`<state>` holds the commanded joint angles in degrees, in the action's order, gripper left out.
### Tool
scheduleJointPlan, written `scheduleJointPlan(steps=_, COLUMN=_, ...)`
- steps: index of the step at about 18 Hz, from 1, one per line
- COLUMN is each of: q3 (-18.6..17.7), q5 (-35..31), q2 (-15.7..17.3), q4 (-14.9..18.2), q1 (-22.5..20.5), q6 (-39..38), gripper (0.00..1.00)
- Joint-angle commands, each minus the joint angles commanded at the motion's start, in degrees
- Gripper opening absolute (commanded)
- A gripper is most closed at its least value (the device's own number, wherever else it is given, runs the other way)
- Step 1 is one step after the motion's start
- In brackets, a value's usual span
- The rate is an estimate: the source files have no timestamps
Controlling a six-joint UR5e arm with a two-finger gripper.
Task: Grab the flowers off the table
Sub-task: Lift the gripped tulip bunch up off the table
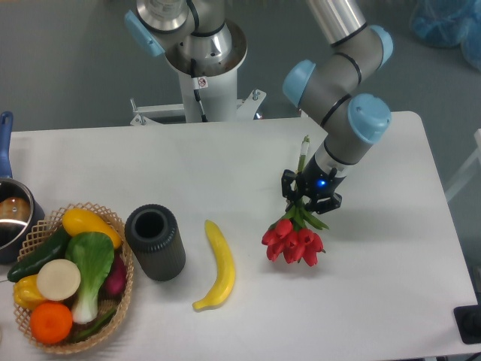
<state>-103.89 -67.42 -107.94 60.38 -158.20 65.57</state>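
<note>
**Mia:** What is closest to us?

**Ben:** A basket (113, 316) full of pretend food, low on the left. Next to it stands a dark cup (155, 242). Then a yellow banana (218, 265) lies flat on the table (391, 301).

**Mia:** Where are the flowers?

**Ben:** A bit further back, right of the banana. The flowers (294, 239) hang with the red buds pointing down and the thin stems pointing up.

**Mia:** Why do they hang like that?

**Ben:** The gripper (310, 198) is squeezed shut on the green stems, just above the leaves. I think the buds are heavier, so they droop. Holding the stems also keeps the buds from getting squashed.

**Mia:** Are they off the table?

**Ben:** I think so, but I can't be sure. The buds look very near the white top.

**Mia:** And behind?

**Ben:** The arm's round base (203, 53), past the far edge.
</note>
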Motion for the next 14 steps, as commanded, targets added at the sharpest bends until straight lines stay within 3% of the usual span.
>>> scheduleJointPlan(steps=7, q3=3.86, q5=11.33, q2=6.24, q4=-0.35, q1=-0.27, q6=0.0, gripper=0.37)
scheduleJointPlan(steps=14, q3=8.79, q5=27.94, q2=6.69, q4=-0.88, q1=0.09, q6=-3.26, gripper=0.37)
